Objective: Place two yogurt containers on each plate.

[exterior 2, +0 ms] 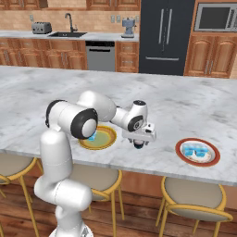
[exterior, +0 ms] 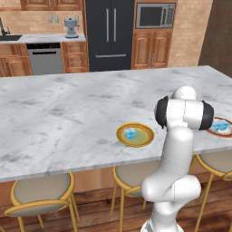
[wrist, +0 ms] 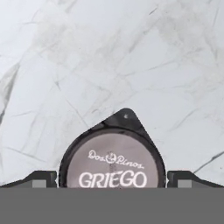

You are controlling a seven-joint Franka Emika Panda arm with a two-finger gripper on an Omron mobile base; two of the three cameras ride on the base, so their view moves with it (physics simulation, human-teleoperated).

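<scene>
The dark round Griego yogurt cup (wrist: 112,162) sits between the open fingertips (wrist: 41,178) of the gripper (exterior 2: 139,144), on the marble counter (wrist: 109,52). The yellow-rimmed plate (exterior 2: 107,141) lies just beside the hand, the red-rimmed plate (exterior 2: 210,159) farther off on its other side.

In the hand view the dark round yogurt cup (wrist: 113,159) is cut off along its lower part, and the fingertips (wrist: 41,178) show as mere stubs. In the left base view the arm's elbow covers part of the red-rimmed plate (exterior: 216,132), which the right edge also crops. In the right base view the shoulder hides the left side of the yellow-rimmed plate (exterior 2: 109,139); its pale-blue tub (exterior 2: 92,137) is barely visible.
</scene>
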